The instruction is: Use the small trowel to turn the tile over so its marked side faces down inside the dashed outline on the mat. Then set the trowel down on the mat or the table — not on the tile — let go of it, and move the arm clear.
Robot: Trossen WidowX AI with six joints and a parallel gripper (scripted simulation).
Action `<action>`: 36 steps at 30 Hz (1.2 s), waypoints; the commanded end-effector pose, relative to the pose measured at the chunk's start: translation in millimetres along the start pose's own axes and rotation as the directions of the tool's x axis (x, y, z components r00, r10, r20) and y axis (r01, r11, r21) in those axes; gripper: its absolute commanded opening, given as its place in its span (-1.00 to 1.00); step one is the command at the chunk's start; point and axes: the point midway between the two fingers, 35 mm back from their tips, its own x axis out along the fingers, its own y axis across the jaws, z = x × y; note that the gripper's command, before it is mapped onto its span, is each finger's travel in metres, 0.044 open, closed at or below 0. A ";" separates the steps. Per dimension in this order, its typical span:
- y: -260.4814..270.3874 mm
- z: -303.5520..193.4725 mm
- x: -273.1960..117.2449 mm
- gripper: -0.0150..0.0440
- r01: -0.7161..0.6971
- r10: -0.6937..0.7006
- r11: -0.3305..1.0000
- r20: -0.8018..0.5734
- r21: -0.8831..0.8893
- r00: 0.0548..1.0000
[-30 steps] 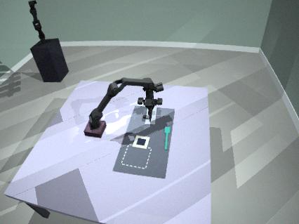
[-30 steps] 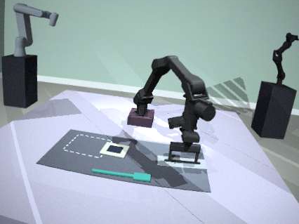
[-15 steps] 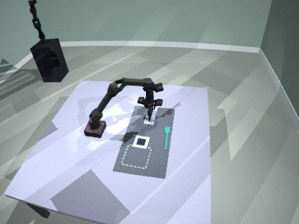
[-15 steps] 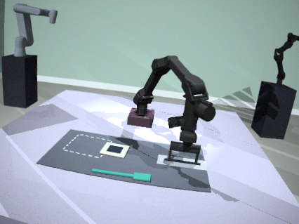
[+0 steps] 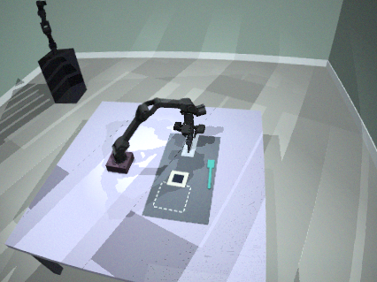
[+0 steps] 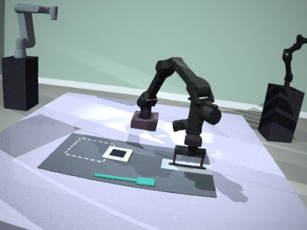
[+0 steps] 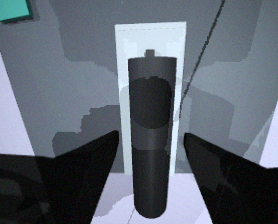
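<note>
Pale trowel (image 5: 210, 174) (image 6: 124, 179) (image 7: 14, 10) lies on the grey mat (image 5: 198, 205) (image 6: 79, 166) (image 7: 90, 40), apart from the marked-side-up tile (image 5: 178, 179) (image 6: 118, 153) and under the empty, wide-set end effector (image 5: 189, 151) (image 6: 187, 166) (image 7: 150, 136).

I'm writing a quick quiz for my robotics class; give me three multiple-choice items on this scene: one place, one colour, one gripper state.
1. Where is the trowel?
A) on the tile
B) on the mat
C) on the floor

2. What colour is the tile's central mark?
A) dark
B) orange
C) pink

3. How is the gripper?
A) shut on the trowel
B) fully shut, empty
C) open, empty

1 B: it lies flat on the grey mat.
2 A: a dark square sits inside a pale border.
3 C: its fingers stand apart.
</note>
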 end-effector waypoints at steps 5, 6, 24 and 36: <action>-2.3 1.6 -42.7 0.42 0.000 0.000 1.000 -0.001 0.004 1.000; -2.6 1.8 -45.2 0.42 0.000 0.000 1.000 -0.001 0.004 1.000; 0.1 -1.3 -50.8 0.53 -0.074 0.075 0.967 -0.005 -0.243 0.997; 2.2 -6.2 -43.6 0.53 -0.150 0.177 0.788 -0.013 -0.596 0.984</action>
